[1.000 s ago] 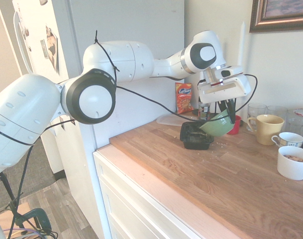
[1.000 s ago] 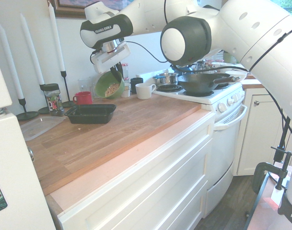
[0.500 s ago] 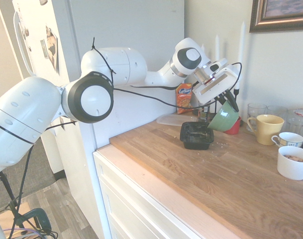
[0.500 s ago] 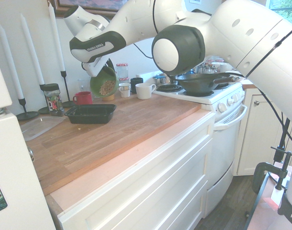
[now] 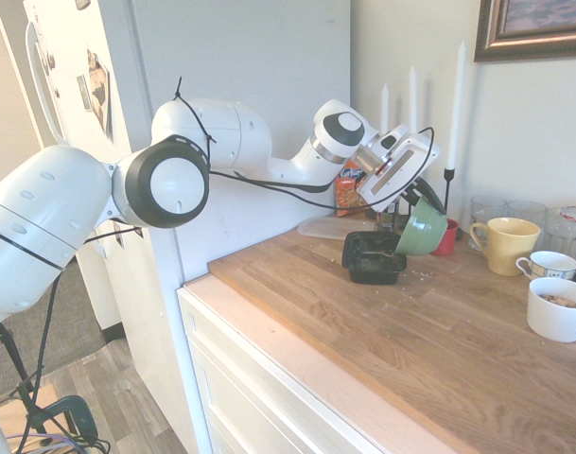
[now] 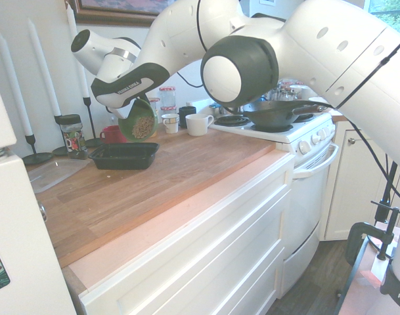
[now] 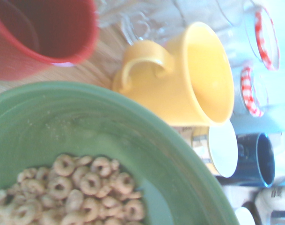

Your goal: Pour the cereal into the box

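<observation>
While the green bowl tips ever steeper over the box, the cereal has not yet spilled out.

Since a moment ago the arm has swung the bowl toward the box's far side, rolling it so its mouth now stands nearly on edge. The gripper is clamped tight on the bowl's rim. Cereal rings have slid into the lowest part of the bowl, close to the lip. Just beyond the box stand a red cup and a yellow mug. My reading: pouring is imminent; a little more tilt should send the rings into the box.
</observation>
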